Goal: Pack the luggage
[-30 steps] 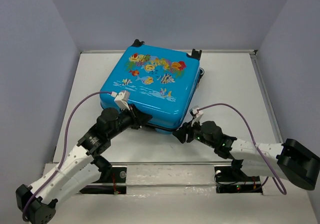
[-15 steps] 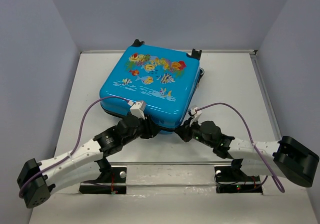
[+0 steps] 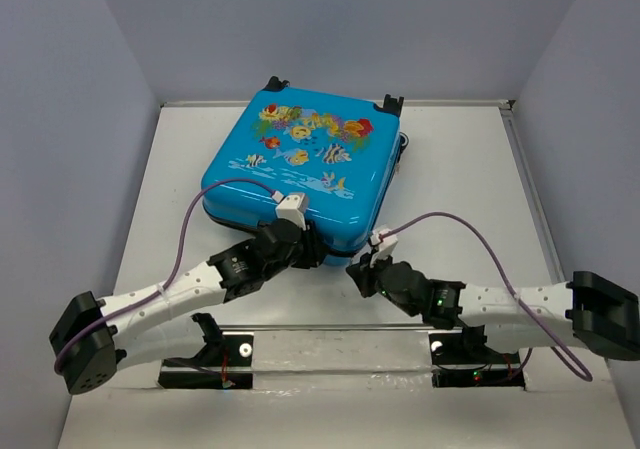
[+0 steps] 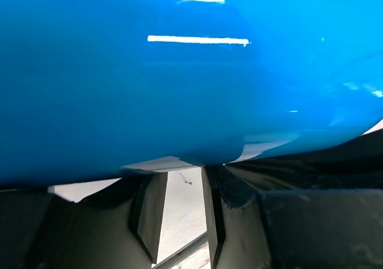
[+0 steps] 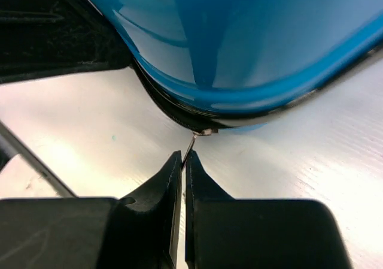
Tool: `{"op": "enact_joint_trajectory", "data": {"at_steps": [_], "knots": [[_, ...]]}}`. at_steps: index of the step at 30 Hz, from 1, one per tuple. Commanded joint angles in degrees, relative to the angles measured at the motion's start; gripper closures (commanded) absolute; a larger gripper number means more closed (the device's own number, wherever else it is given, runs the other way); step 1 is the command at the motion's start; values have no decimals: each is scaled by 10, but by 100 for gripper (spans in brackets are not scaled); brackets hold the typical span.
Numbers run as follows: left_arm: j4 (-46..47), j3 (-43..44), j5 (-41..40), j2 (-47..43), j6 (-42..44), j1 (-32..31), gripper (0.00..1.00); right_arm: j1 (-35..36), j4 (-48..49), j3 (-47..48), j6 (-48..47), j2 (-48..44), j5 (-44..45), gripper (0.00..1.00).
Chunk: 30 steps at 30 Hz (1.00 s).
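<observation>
Luggage (image 3: 300,164): glossy rounded blue shell, metal zipper pull (image 5: 191,141)

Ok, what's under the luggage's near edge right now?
Under the luggage rim: its black zipper band, a thin metal zipper pull pinched by the right gripper, and table. Underside farther back and the contents are hidden.

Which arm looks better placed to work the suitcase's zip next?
Right, probably. The right fingers are shut on the thin zipper pull at the luggage edge; the left fingers stand apart by the shell, gripping nothing.
</observation>
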Motion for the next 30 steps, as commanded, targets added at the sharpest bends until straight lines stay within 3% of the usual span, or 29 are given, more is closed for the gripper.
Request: {"op": "enact_joint_trajectory", "data": {"at_steps": [1,2,5,11,12,13,15,16,20,23,25,28,30], "knots": [[152,58,-56,39,8,16,60,85,-12,138,21,118,-50,93],[153,61,-51,52,8,17,60,91,-5,201,6,148,-35,93],[150,69,-40,60,16,22,60,97,4,264,2,222,0,93],[110,53,15,5,34,92,58,82,61,196,36,188,44,93],[96,54,33,-18,41,104,54,74,61,186,48,183,41,93],[67,59,41,-33,47,125,42,74,61,165,56,170,37,93],[15,82,75,-83,64,149,29,54,65,135,72,156,20,93],[-7,99,87,-97,74,176,18,54,68,128,75,150,15,93],[-139,214,59,-119,133,228,4,39,66,117,69,133,-1,93],[-174,269,22,-97,169,321,1,39,59,119,67,131,-9,93],[-164,274,44,-67,175,429,1,39,56,123,65,136,-8,93],[-135,272,147,-6,171,581,1,39,48,131,64,151,-11,93],[-116,277,209,43,151,623,1,39,40,136,69,155,-17,93]]}}
